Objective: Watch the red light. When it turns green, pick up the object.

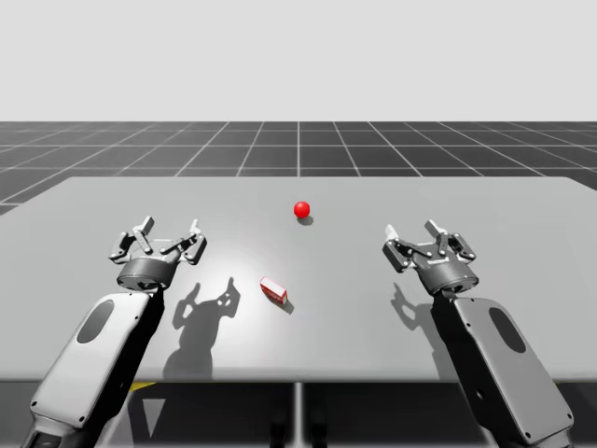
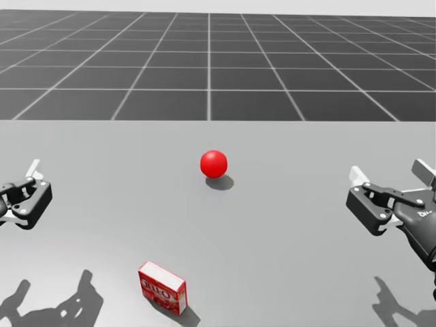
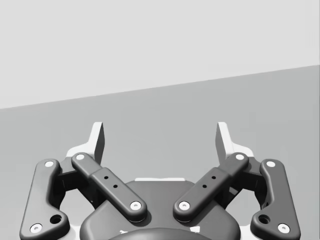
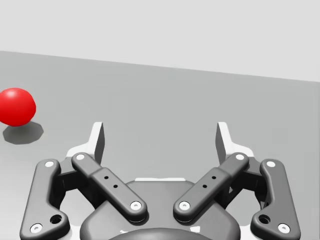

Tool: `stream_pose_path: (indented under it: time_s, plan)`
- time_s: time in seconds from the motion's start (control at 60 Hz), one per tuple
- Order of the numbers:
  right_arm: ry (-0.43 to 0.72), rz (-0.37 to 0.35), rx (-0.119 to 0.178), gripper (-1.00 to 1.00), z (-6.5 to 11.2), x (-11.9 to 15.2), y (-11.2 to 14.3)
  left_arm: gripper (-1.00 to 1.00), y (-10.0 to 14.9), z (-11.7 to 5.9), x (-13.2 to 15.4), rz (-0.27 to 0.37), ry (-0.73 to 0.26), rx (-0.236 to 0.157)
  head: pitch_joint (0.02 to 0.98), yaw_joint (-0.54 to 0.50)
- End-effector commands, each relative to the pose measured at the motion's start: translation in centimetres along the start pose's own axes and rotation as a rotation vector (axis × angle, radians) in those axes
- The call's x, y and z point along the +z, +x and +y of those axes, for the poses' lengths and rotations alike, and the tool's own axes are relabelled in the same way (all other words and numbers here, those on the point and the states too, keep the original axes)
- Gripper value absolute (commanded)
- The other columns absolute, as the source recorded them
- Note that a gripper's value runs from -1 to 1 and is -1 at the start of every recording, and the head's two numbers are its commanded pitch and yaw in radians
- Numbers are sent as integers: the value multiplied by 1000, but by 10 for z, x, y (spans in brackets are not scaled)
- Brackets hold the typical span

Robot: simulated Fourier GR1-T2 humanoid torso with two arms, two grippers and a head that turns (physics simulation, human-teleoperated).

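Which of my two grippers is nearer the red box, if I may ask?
My left gripper: the red box lies left of the red ball, toward it.

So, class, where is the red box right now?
In the high view the red box sits on the table, nearer me than the red light and slightly left of it, apart from it.

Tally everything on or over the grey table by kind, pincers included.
Glossy red sphere light: 1
Small red rectangular box: 1
Dark grey two-finger pincers, both open: 2 (left pincer, right pincer)
Total: 4
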Motion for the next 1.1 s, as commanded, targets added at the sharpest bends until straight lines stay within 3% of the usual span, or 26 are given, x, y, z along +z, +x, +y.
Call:
stream_pose_path:
  time_s: [0.017, 1.1]
  plan:
    - [1, 0, 0, -1000, 0, 0, 0, -1000, 0, 0, 0, 0, -1, 0, 576, -28]
    - [8, 10, -14, -1000, 0, 1, 1, -1000, 0, 0, 0, 0, -2, 0, 578, -29]
